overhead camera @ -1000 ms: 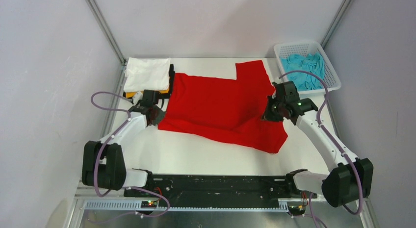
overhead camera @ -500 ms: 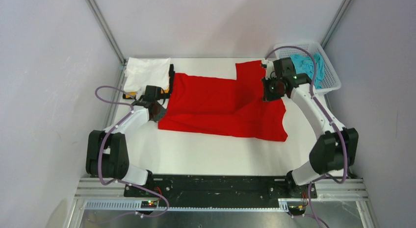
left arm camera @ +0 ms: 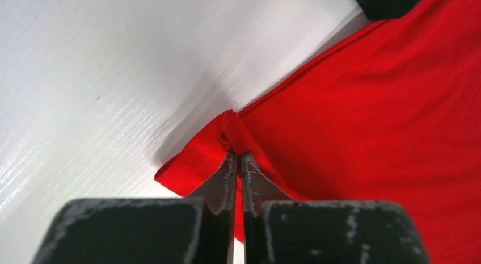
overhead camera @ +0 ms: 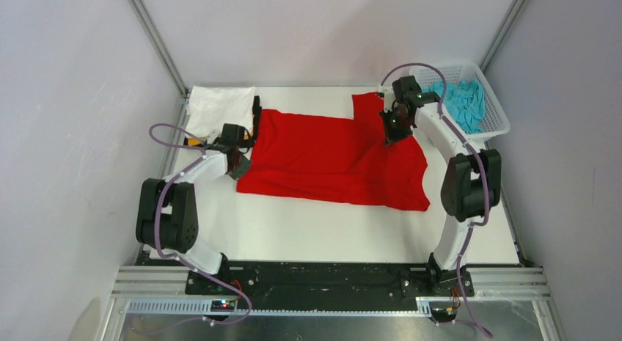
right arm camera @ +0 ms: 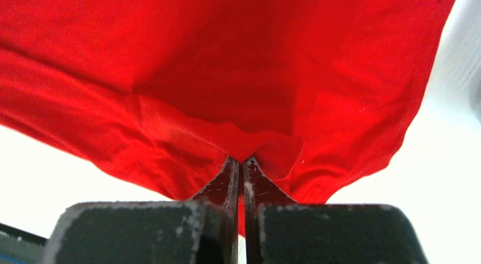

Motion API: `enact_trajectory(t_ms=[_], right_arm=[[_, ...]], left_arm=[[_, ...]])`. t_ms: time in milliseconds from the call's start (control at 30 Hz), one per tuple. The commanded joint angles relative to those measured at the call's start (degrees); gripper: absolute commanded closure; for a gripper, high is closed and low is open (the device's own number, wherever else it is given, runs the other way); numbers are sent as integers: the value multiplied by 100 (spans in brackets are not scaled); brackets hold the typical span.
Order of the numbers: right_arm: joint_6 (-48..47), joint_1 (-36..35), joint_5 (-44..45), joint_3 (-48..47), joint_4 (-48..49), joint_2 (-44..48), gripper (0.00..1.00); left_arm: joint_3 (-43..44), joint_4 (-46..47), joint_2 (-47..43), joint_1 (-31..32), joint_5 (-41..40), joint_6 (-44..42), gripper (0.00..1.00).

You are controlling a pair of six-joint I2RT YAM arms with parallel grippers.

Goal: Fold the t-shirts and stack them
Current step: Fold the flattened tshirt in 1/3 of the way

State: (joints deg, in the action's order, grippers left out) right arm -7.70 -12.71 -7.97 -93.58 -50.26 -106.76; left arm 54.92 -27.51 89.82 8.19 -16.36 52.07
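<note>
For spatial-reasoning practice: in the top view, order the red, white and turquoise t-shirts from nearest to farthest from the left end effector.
1. Red t-shirt: gripped by the left end effector at its left edge.
2. White t-shirt: far-left corner, just beyond.
3. Turquoise t-shirt: in the basket, far right.

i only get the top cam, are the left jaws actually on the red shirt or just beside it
Observer: On it. The left wrist view shows the left jaws closed on a bunched bit of the red shirt edge.
Operator: and the right jaws
Observer: Closed too, pinching a fold of the shirt at their tips.
Operator: is the left edge off the table
Observer: Slightly. The pinched edge stands above the table, with a shadow under it.
</note>
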Motion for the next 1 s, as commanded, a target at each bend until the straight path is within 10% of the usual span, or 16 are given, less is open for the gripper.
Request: enact_trajectory(t_ms=[0,433,600,633,733,833,967], right_arm=[[289,43,420,-694,66,-498,100],[735,98,1399,-1158,760,-1214,99],[751,107,1235,-905,990,-1156,92],[752,109,1257,-898,1000,-1172,85],[1042,116,1412,-959,985,-1179,59],[1357,124,1532,-786,1044,-892,9],[2012,134,1219,251,1702,2,1]], left_arm=[[288,73,160,-54,-360,55,93],[452,60,294,-110,-549,215,93],[672,61,412,-120,-581,141,75],[715,57,450,-117,-524,108,68],[895,53,375,-117,-414,-91,7],[897,56,-122,-116,-493,-213,1],[681,58,-733,-20,-373,-368,0]])
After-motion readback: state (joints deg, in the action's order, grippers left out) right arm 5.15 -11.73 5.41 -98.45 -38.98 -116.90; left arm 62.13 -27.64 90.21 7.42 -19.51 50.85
